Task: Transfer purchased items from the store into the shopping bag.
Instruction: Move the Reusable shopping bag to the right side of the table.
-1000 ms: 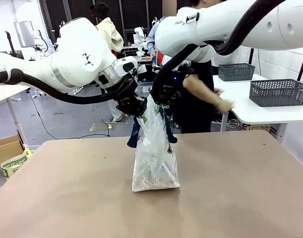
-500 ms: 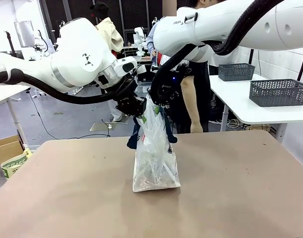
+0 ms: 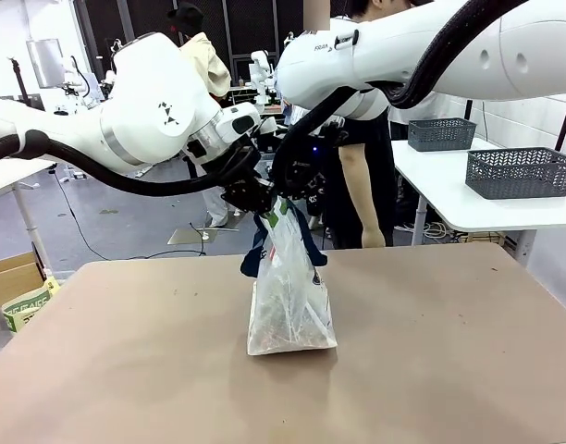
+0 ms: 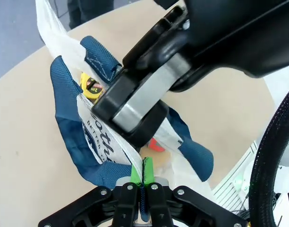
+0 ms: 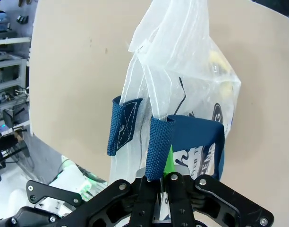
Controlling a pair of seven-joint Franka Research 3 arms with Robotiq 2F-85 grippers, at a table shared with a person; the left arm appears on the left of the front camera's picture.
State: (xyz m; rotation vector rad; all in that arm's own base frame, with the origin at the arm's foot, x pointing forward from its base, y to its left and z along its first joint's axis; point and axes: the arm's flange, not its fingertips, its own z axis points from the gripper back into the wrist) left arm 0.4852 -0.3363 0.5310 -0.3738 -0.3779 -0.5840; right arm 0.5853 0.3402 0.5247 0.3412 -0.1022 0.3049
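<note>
Left pincer [image 4: 143,172] and right pincer [image 5: 165,166] each clamp the shopping bag [image 3: 288,296] by its top, keeping it upright on the worktop [image 3: 449,351]; a yellow-and-black object [image 4: 90,85] seems inside.

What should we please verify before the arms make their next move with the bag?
1. Left end effector shut on the shopping bag's top edge: ok.
2. Right end effector shut on the bag's top beside a navy handle: ok.
3. Bag's bottom resting on the table: ok.
4. Yellow-and-black object inside the bag: ok.
5. Cardboard box inside the bag: cannot tell.
6. Person's hand apart from the bag, beyond the table's far edge: ok.
</note>
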